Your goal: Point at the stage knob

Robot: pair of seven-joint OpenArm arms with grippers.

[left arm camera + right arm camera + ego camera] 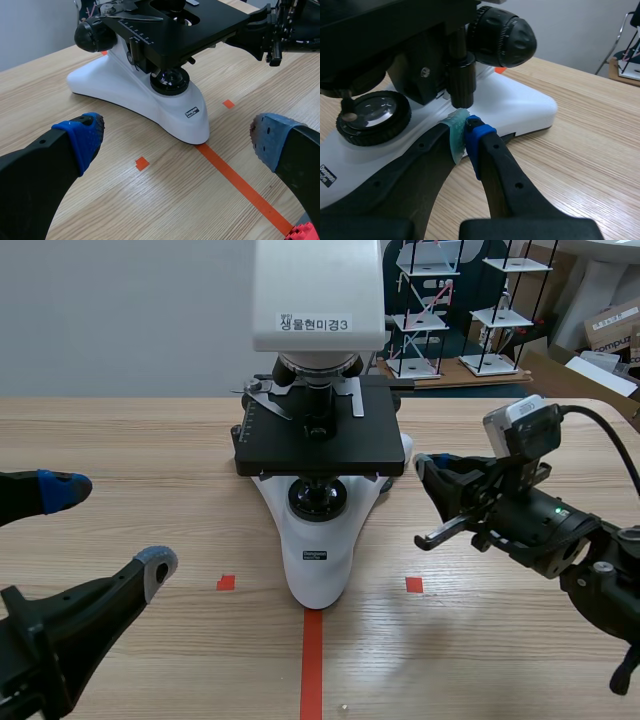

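Here's the microscope (315, 560), standing mid-table (150, 440), halfway between the left and right edges. Its white foot points toward the near edge and sits right on the end of the red tape line (312, 665). The black stage (320, 440) spreads flat above the foot.

Over to the right gripper (465, 134). It comes in from the table's right edge, low and level, and tucks in under the right side of the stage. Its fingers are pressed together, green pad against blue pad, with nothing between them. And there's the stage knob (461, 82), a dark ribbed post hanging straight down from the underside of the stage, just below the big round focus knob (502, 35) and beside the round lens (372, 112) in the foot. The closed fingertips sit right at the lower end of that post, aimed up at it. Whether they're touching or only a hair off, I can't tell from here.

The left gripper (108, 527) is down by the near left corner, well apart from the microscope. Its fingers are spread wide, blue pads showing, and it holds nothing.
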